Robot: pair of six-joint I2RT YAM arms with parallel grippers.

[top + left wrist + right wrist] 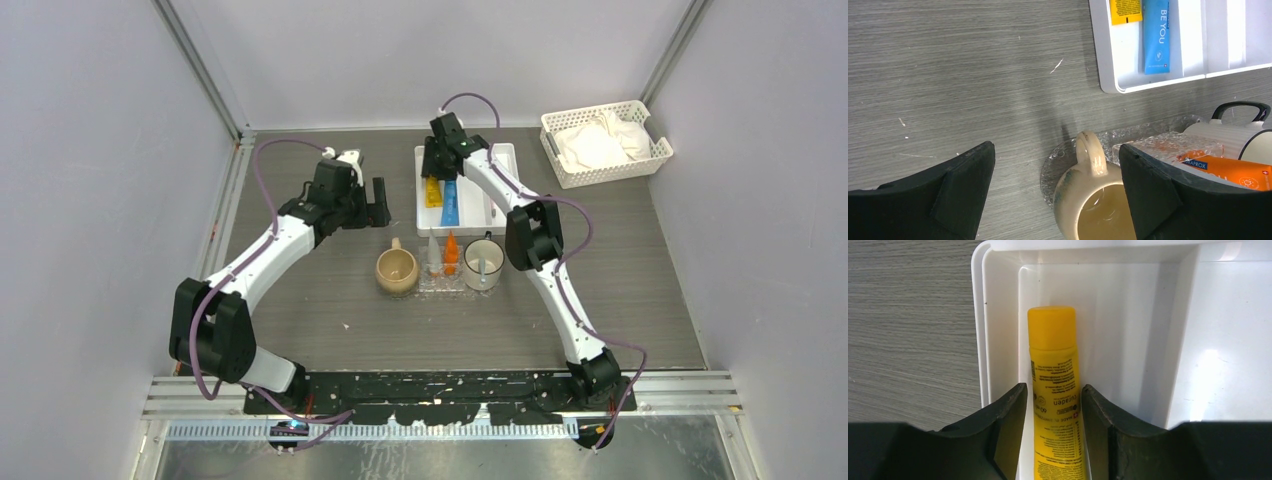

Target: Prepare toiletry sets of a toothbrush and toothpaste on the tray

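the yellow toothpaste (1053, 355) lies in the white tray (1148, 315), pointing 12 to 6 o'clock, between the two sides of the right tool (1054, 392). i cannot tell if they squeeze it yet. the left tool (1055, 155) is wide apart.

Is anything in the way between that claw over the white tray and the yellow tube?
Nothing visible stands between them. The right gripper straddles the yellow toothpaste tube, one finger on each side, where it lies in the white tray. Whether the fingers press the tube yet is not clear.
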